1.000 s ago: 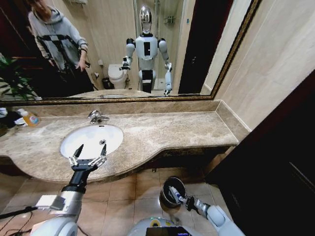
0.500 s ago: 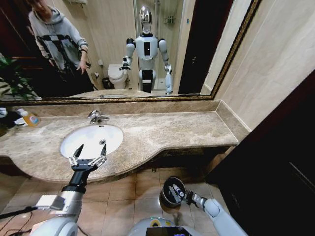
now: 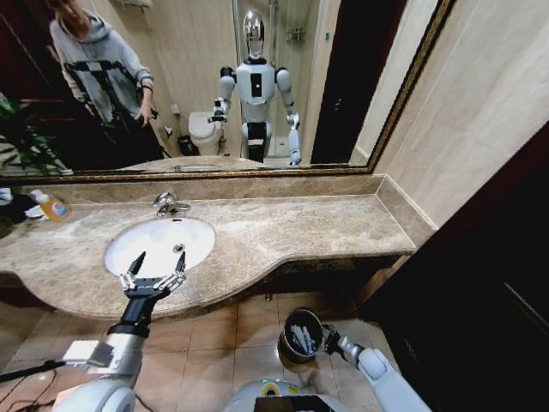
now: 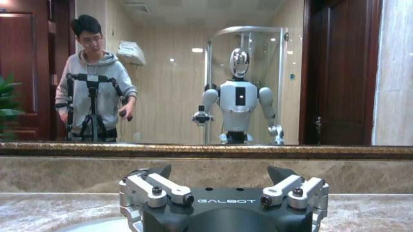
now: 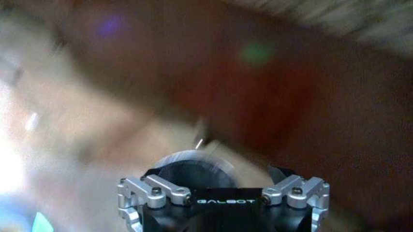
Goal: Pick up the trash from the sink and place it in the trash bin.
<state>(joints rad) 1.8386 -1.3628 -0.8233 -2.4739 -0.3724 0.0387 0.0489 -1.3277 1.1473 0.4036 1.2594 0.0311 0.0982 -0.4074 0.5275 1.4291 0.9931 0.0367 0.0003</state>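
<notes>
While "GALBOT" reads on both wrist housings, the left gripper (image 3: 153,275) hovers at the sink's (image 3: 129,242) 6 o'clock rim, fingers (image 4: 156,172) spread, unmoved since earlier. At 3 o'clock of the bin (image 3: 287,333) on the floor, the right gripper (image 3: 329,341) has drawn back off its rim, fingers apart. White trash (image 3: 299,336) lies inside the bin. The left wrist view adds the mirror (image 4: 193,72).

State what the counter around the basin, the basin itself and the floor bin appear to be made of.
The brown mottled counter looks like polished marble or similar stone, given its veining and sheen. The white oval basin looks like glazed ceramic, smooth and uniformly white. The small round black bin has a shiny rim that suggests metal; its dark body could be plastic or coated metal.
</notes>
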